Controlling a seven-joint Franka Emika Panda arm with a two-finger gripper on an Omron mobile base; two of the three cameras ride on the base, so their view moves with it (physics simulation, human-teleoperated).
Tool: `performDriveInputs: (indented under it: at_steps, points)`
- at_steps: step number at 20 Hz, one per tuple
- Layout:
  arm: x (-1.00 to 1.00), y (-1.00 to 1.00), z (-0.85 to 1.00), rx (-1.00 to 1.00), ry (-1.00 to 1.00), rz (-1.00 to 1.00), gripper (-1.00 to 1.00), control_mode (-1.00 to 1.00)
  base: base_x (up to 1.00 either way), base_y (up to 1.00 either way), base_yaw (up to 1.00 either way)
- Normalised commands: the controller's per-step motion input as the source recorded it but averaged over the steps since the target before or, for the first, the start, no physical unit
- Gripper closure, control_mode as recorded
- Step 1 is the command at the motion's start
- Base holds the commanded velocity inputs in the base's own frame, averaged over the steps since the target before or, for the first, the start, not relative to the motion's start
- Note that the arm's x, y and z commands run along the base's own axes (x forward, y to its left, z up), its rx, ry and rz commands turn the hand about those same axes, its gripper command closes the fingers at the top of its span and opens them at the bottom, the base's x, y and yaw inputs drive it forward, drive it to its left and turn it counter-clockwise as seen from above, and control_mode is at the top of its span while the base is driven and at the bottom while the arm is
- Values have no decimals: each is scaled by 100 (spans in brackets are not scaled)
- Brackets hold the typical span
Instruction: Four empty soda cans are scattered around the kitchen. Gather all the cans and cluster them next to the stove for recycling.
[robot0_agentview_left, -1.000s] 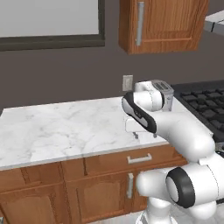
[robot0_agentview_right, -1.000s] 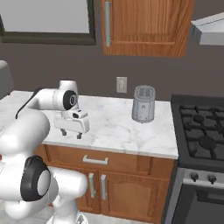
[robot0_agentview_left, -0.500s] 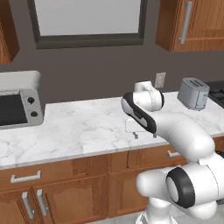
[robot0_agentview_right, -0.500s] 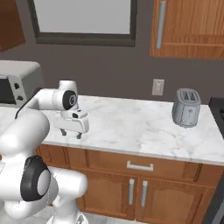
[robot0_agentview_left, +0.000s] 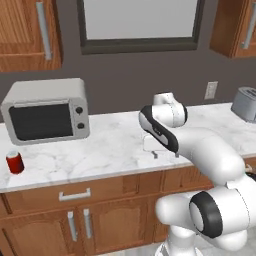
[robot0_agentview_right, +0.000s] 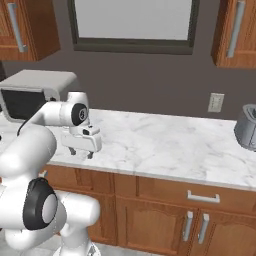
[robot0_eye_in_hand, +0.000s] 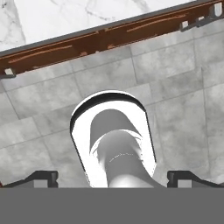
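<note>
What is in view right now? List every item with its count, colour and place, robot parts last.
soda can: one, red with silvery top, upright near the counter's front edge, below the toaster oven.
toaster oven: one, silver-grey with dark door, at the back of the counter.
toaster: one, grey, far along the counter.
wall outlet: one, pale, above the counter.
window: one, dark-framed, on the wall.
upper cabinets: wooden, flanking the window.
countertop: one, white marble, over wooden base cabinets.
gripper: one, white with dark tips, open, empty, above the counter's front edge.
</note>
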Motion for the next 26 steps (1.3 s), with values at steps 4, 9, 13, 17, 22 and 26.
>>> performDriveInputs:
  at_steps: [4,9,13,17,22,26]
  points:
    - [0,0,0,0,0,0,-100,100,29,62,6]
    - [0,0,0,0,0,0,-100,100,41,48,6]
    - [0,0,0,0,0,0,-100,100,43,39,6]
    - [0,0,0,0,0,0,-100,100,31,38,7]
    - [0,0,0,0,0,0,-100,100,4,44,8]
    - [0,0,0,0,0,0,-100,100,17,45,22]
